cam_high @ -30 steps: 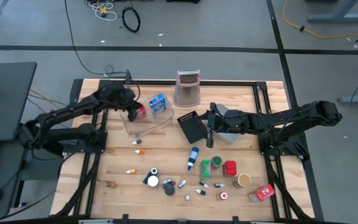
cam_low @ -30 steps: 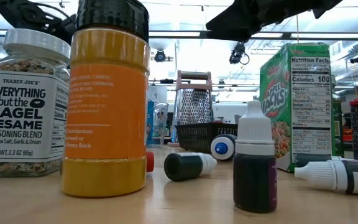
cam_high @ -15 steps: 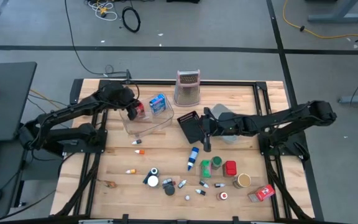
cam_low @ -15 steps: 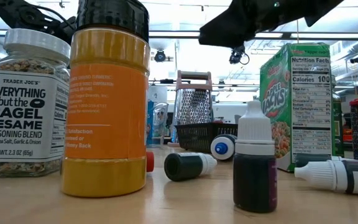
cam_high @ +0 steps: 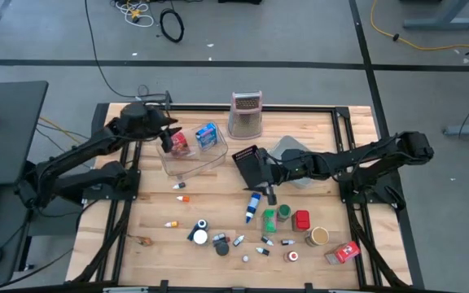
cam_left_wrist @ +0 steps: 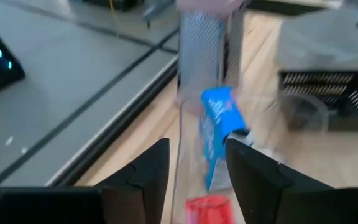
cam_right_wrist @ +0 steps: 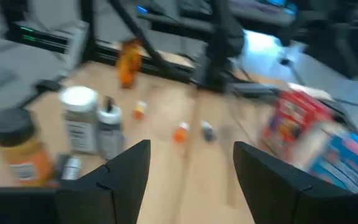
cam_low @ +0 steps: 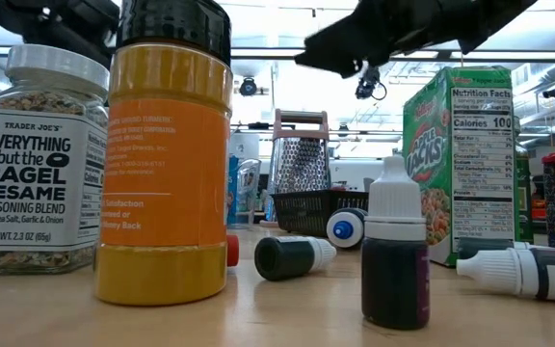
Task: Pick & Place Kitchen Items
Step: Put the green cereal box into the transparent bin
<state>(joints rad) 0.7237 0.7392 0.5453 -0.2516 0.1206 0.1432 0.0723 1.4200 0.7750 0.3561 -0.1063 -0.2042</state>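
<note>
**Inspector A:** Surface: a pale wooden table in a black frame, grey floor around it, cables at the far side. Kitchen items lie scattered over the near half; a red packet and a blue packet already sit in the clear tray.

**Inspector B:** Grippers?

**Inspector A:** Left gripper hangs above the tray, fingers apart, nothing between them. Right gripper is over the table centre, just beside the blue-white bottle, fingers also apart and empty.

**Inspector B:** Handling of that bottle?

**Inspector A:** It lies on its side. I judge it light, rigid plastic, smooth and liable to roll. Take it across the middle of the body, not the tapered cap.

**Inspector B:** Obstructions?

**Inspector A:** The black mesh basket sits close behind the right gripper. A green cereal box, a green can and a red can stand near the bottle's lower end. The metal grater is at the far edge, well apart.
</note>
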